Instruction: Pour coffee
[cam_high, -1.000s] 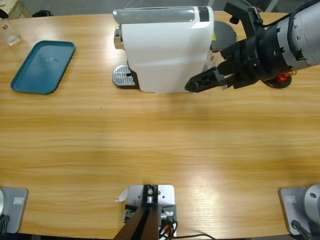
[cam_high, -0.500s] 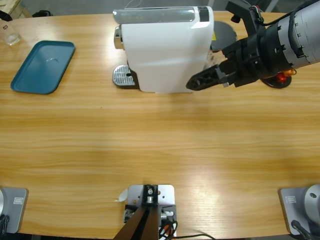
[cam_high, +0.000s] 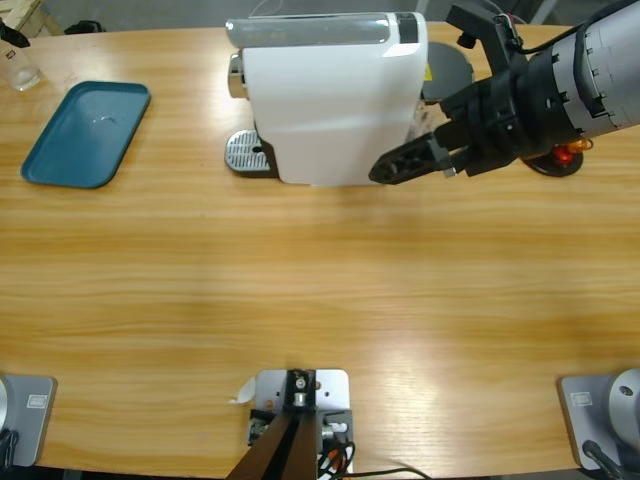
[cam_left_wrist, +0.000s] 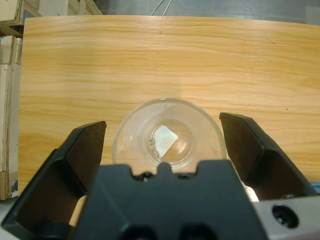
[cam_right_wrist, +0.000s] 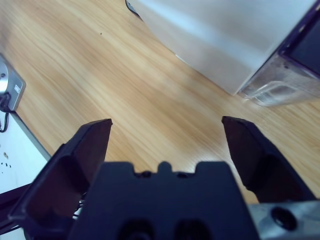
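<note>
Unmoved since half a second ago, the right claw (cam_high: 385, 172) hangs wide open, empty, beside the white boxy coffee machine (cam_high: 330, 100); the left claw (cam_left_wrist: 162, 145) gapes around a small clear glass tumbler (cam_left_wrist: 167, 137), not gripping.

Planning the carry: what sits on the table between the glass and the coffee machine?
In the high view, the blue tray lies between the glass and the coffee machine; the rest is bare table.
</note>
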